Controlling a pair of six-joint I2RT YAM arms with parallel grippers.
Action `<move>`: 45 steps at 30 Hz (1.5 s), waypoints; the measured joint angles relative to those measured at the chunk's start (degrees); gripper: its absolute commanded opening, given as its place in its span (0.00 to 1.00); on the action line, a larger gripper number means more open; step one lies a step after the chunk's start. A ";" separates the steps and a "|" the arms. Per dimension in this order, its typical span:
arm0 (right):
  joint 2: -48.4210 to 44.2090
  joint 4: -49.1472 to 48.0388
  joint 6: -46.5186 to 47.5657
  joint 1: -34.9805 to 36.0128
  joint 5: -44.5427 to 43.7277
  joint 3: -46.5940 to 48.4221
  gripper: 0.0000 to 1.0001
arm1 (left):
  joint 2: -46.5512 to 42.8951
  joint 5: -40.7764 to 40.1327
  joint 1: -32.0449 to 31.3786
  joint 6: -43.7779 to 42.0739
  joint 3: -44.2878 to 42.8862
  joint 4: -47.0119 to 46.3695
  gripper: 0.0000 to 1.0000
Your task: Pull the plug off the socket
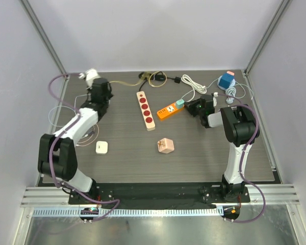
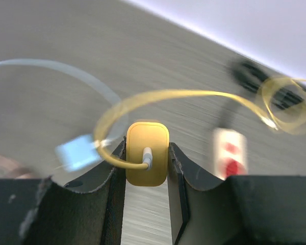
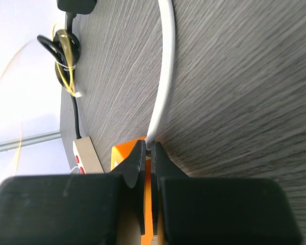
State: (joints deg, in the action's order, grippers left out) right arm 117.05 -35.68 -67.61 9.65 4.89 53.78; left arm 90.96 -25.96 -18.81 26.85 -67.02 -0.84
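A yellow plug [image 2: 147,161] with a yellow cable [image 2: 194,94] sits between the fingers of my left gripper [image 2: 147,148], which is shut on it above the table. In the top view my left gripper [image 1: 99,93] is at the back left. The beige socket strip [image 1: 146,109] with red sockets lies to its right, apart from the plug; it shows blurred as the strip [image 2: 229,153] in the left wrist view. My right gripper [image 3: 149,146] is shut on the end of a white cable [image 3: 166,66] where it enters the orange power strip [image 1: 168,111].
A white charger cube [image 1: 101,147] and a tan cube adapter [image 1: 166,146] lie on the near half of the table. A teal plug [image 1: 180,103] sits in the orange strip. A blue adapter [image 1: 226,80], coiled white cable [image 1: 194,84] and black cable bundle [image 1: 150,76] lie along the back.
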 measured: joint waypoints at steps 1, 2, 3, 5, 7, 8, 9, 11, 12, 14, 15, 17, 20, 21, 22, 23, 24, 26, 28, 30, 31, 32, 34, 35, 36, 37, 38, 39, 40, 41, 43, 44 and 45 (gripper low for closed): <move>0.00 0.00 0.00 0.00 0.00 0.02 0.01 | -1.57 -1.20 3.54 2.69 2.60 0.26 0.00; 0.00 0.00 -0.02 0.00 0.00 0.02 0.01 | -2.78 -2.32 6.62 5.01 4.66 0.98 0.00; 0.00 0.00 0.00 0.00 0.00 0.02 0.01 | -3.45 -2.91 8.76 7.08 5.95 1.70 0.00; 0.00 0.02 0.00 0.00 0.00 0.02 0.01 | -3.72 -3.65 11.56 9.99 7.39 2.47 0.00; 0.00 0.00 0.00 0.00 0.02 0.02 0.01 | -3.67 -3.85 12.39 12.09 8.59 2.56 0.00; 0.00 0.00 0.00 0.00 0.00 0.02 0.01 | -3.56 -3.85 12.48 13.22 9.11 2.69 0.00; 0.00 0.00 0.00 0.00 0.02 0.02 0.01 | -3.23 -3.80 12.59 14.38 9.40 2.86 0.00; 0.00 0.00 0.00 0.00 0.00 0.02 0.01 | -2.12 -3.69 12.81 16.35 9.46 2.86 0.00; 0.00 0.00 0.00 0.00 0.00 0.02 0.01 | -1.46 -3.56 12.98 17.22 9.46 2.91 0.03; 0.00 0.00 0.00 0.00 0.00 0.02 0.01 | 0.17 -3.37 13.68 19.04 9.38 3.30 0.06; 0.00 0.00 0.00 0.00 0.00 0.02 0.01 | 1.03 -3.21 14.16 19.82 9.33 3.82 0.09; 0.00 0.00 0.00 0.00 0.00 0.02 0.01 | 2.49 -2.36 15.47 21.40 9.31 5.09 0.25; 0.00 0.00 0.00 0.00 0.02 0.02 0.01 | 3.61 -1.25 17.20 22.93 9.31 6.32 0.56; 0.00 0.02 0.00 0.00 0.02 0.02 0.01 | 3.69 -1.03 17.51 23.32 9.31 6.49 0.64; 0.00 0.02 0.00 0.00 0.00 0.02 0.01 | 3.69 -0.79 17.81 23.65 9.31 6.56 0.66; 0.00 0.00 0.00 0.00 0.00 0.02 0.01 | 3.67 -0.52 18.01 23.82 9.29 6.58 0.69; 0.00 0.00 0.00 0.00 0.02 0.02 0.01 | 3.67 -0.13 18.03 23.91 9.29 6.49 0.74; 0.00 0.00 0.00 0.00 0.00 0.02 0.01 | 3.63 0.57 17.73 23.65 9.29 6.45 0.75; 0.00 0.00 0.00 0.00 0.02 0.02 0.01 | 3.37 0.63 16.81 22.99 9.22 6.47 0.77; 0.00 0.00 0.00 0.00 0.02 0.02 0.01 | 2.80 0.37 15.15 21.59 8.96 6.40 0.77; 0.00 0.00 0.00 0.00 0.02 0.02 0.01 | 2.27 -0.17 13.68 20.48 8.83 6.32 0.77; 0.00 0.00 0.00 0.00 0.04 0.02 0.01 | 1.73 -0.72 12.33 19.28 8.70 6.16 0.77; 0.00 0.00 0.00 0.00 0.07 0.02 0.01 | 0.07 -1.86 8.09 15.98 8.66 4.17 0.75; 0.00 0.00 0.00 0.00 0.07 0.02 0.01 | -0.72 -2.05 6.16 14.38 8.68 2.91 0.75; 0.00 0.00 0.02 0.00 0.09 0.02 0.01 | -1.73 -2.14 3.65 12.39 8.70 0.98 0.75; 0.00 0.00 0.00 0.00 0.11 0.02 0.01 | -2.43 -1.88 1.79 10.80 8.74 -0.98 0.75; 0.00 0.00 0.00 0.00 0.11 0.02 0.01 | -2.99 -1.03 -0.02 9.01 8.79 -3.63 0.76; 0.00 0.00 0.00 0.00 0.11 0.02 0.01 | -3.21 1.14 -1.86 7.15 8.79 -6.71 0.83; 0.00 0.00 0.02 0.00 0.13 0.02 0.01 | -3.02 3.78 -2.95 5.57 8.70 -9.18 0.86; 0.02 0.00 0.02 0.00 0.13 0.02 0.01 | -2.38 6.95 -3.78 4.44 8.31 -11.67 0.87; 0.02 0.00 0.02 0.00 0.15 0.04 0.01 | 0.48 12.31 -5.18 2.10 6.32 -15.13 0.88; 0.02 0.00 0.02 0.00 0.17 0.04 0.01 | 2.64 14.51 -5.97 0.66 4.55 -16.39 0.89; 0.02 0.00 0.00 0.00 0.17 0.04 0.01 | 4.59 15.93 -6.82 -0.74 2.89 -16.81 0.89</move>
State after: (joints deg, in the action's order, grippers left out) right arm 117.08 -35.68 -67.61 9.65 5.06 53.82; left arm 95.55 -10.02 -25.63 26.11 -64.14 -17.65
